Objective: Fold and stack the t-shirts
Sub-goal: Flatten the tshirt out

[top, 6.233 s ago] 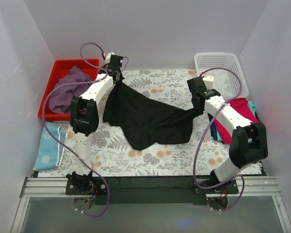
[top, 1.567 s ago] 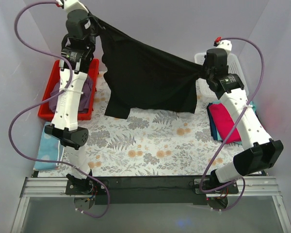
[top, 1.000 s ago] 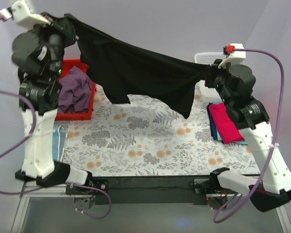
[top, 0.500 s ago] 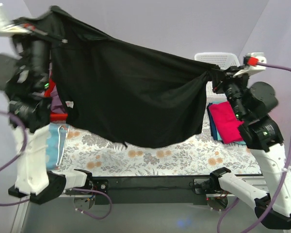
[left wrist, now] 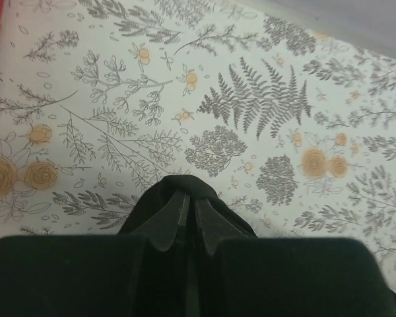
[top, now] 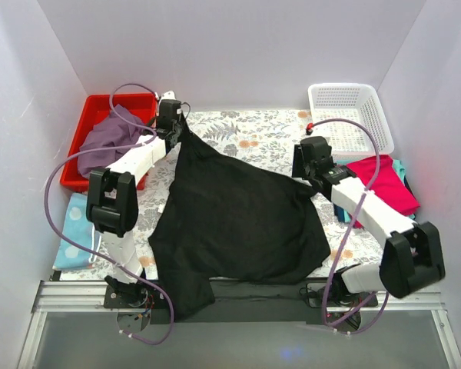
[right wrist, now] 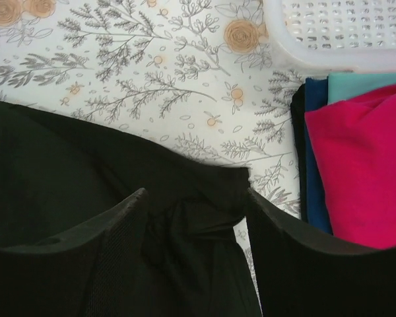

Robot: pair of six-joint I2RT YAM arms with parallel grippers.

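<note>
A large black t-shirt lies spread across the flowered table, and its near hem hangs over the front edge. My left gripper is shut on the shirt's far left corner; in the left wrist view black cloth bunches around the shut gripper. My right gripper stands open over the shirt's right corner. In the right wrist view that corner lies loose between the spread fingers. A dusty purple t-shirt sits crumpled in the red bin.
Folded magenta-pink, teal and dark blue t-shirts are stacked at the right edge. A white basket stands at the back right. A light blue cloth lies at the left, near the red bin.
Both arms came down from holding the black t-shirt stretched high in the air. Most of the shirt now lies on the table, with its far left corner still held up in my left gripper. My right gripper has opened and let go of its corner.
</note>
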